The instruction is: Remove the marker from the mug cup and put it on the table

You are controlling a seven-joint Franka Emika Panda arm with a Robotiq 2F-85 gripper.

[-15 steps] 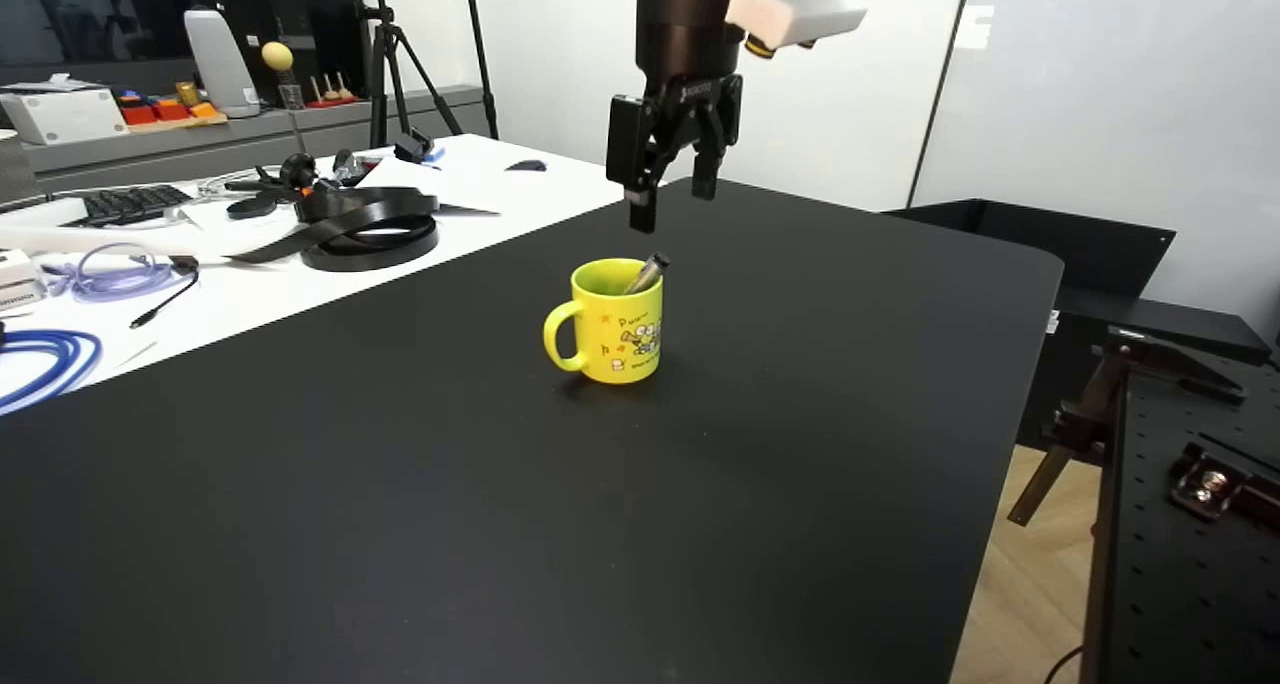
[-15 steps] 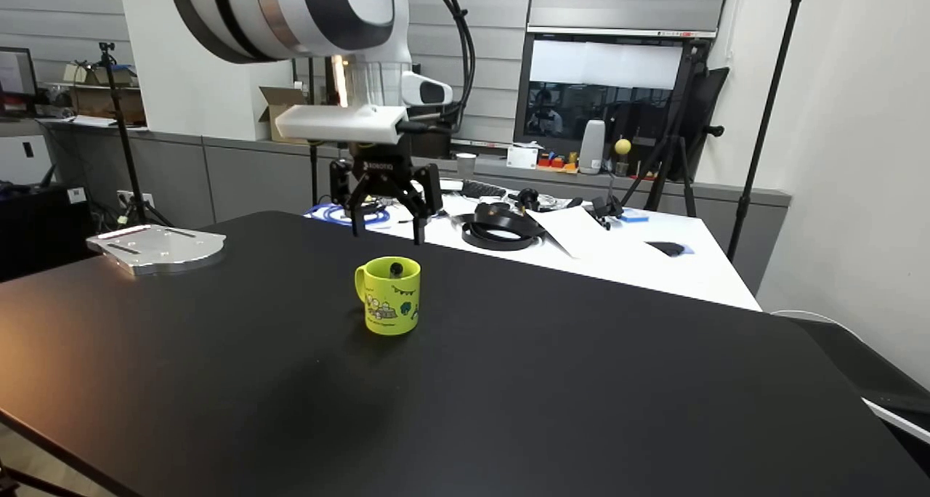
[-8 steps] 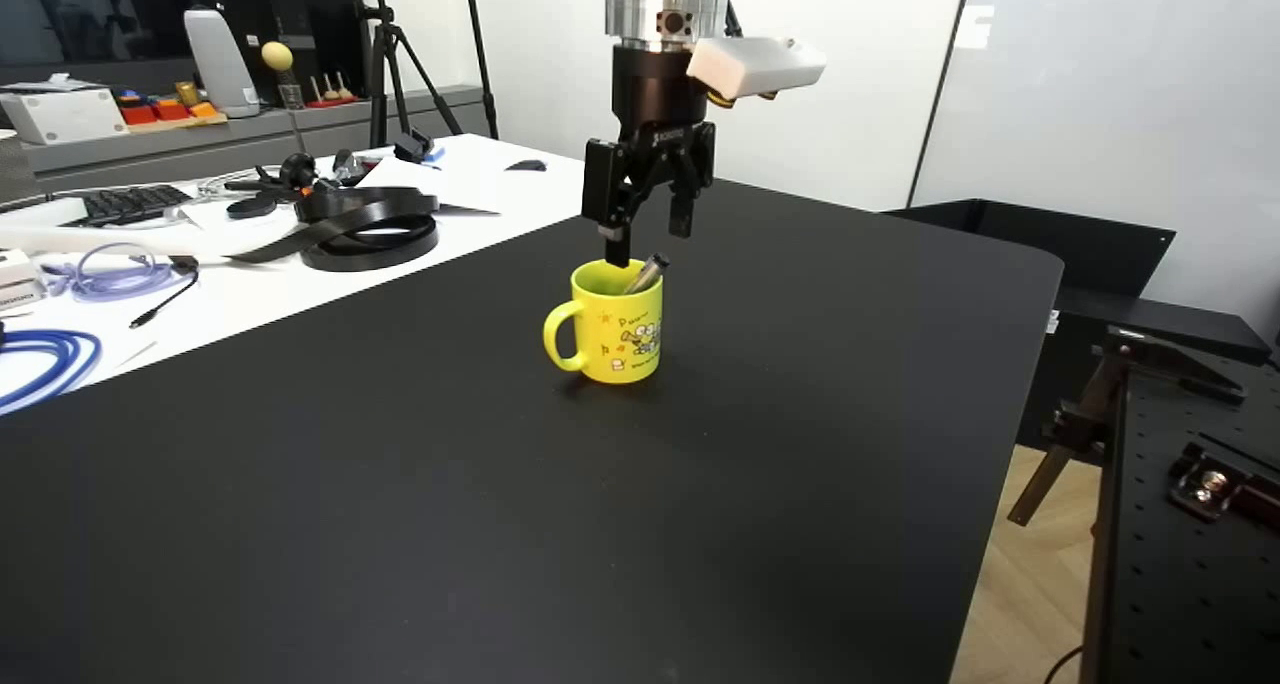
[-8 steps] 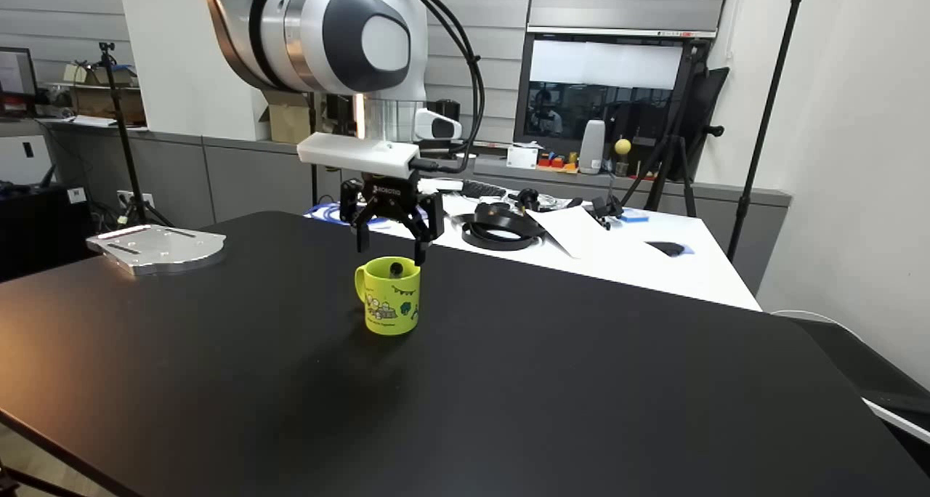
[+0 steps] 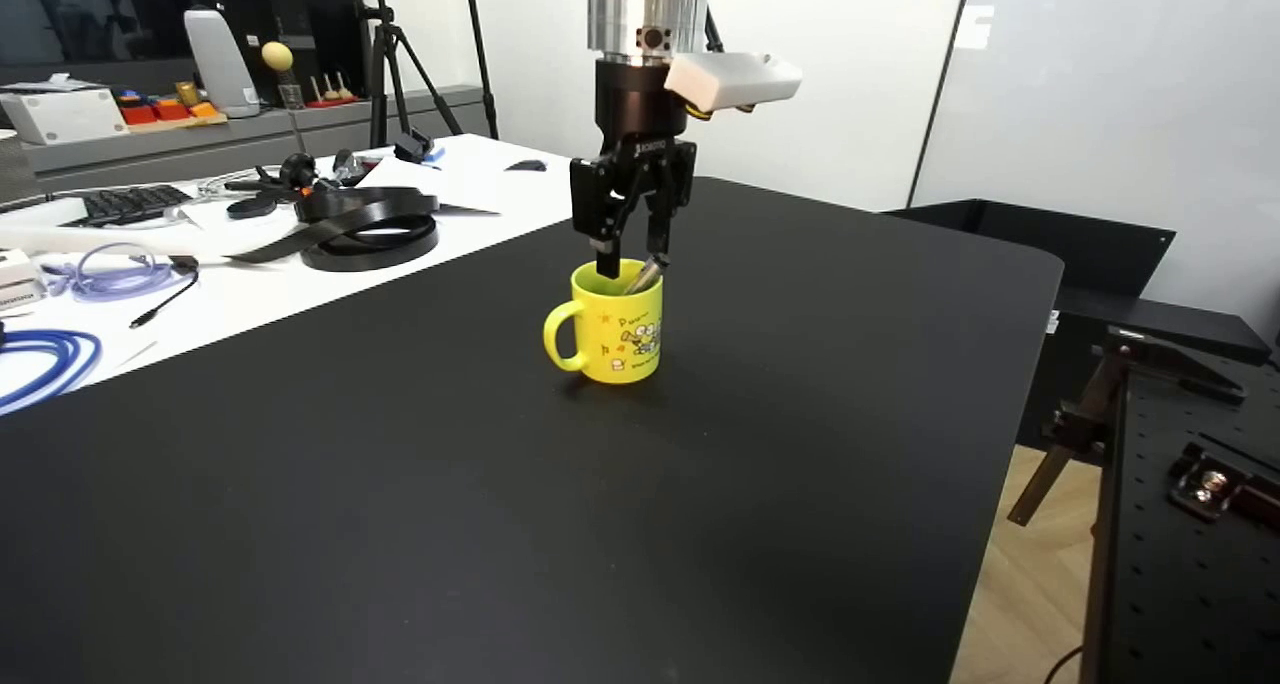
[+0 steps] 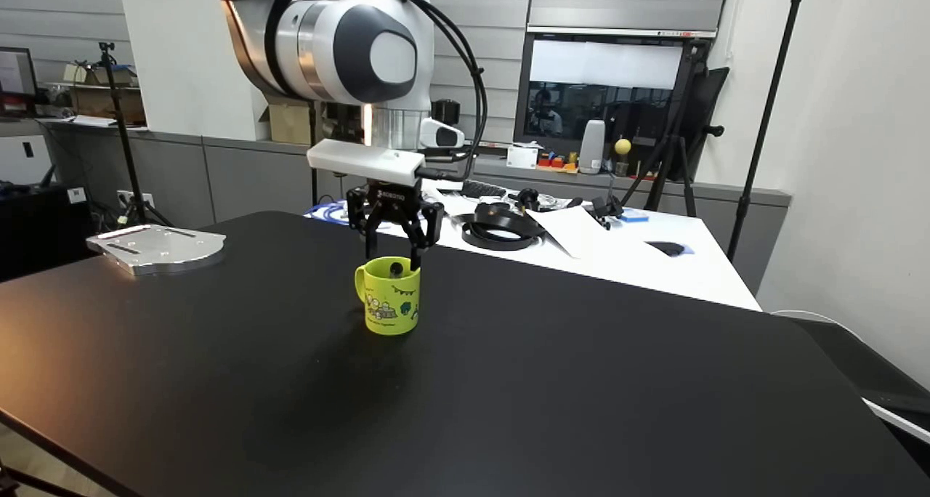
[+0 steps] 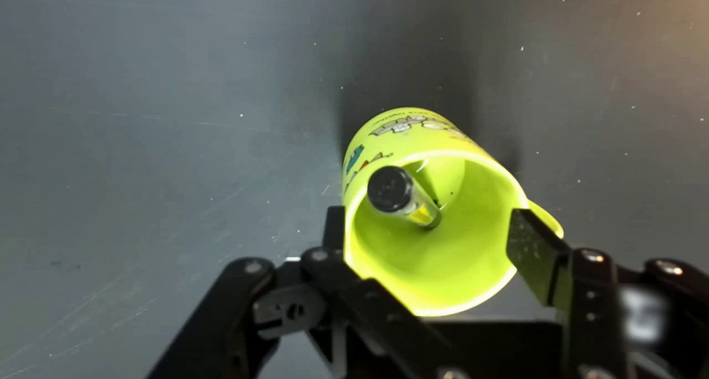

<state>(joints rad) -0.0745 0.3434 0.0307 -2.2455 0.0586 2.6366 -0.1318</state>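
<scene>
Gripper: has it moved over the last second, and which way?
Yes. In an exterior view, the gripper has come down, and leftward in the picture, toward the yellow mug, which has not moved.

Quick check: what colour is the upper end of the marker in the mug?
Black. The marker's upper end shows best in the wrist view.

You are in what looks like a robotics lab: a robot arm (image 6: 363,46) hangs over the black table (image 6: 581,395), and past the table's edge you see a perforated black board (image 5: 1165,584). The white desk (image 6: 690,272) adds an office touch, with a keyboard (image 5: 130,204) near its far edge, a coiled black band (image 5: 370,256) near the edge beside the table, and a tripod (image 5: 379,89) standing by the far edge.
</scene>
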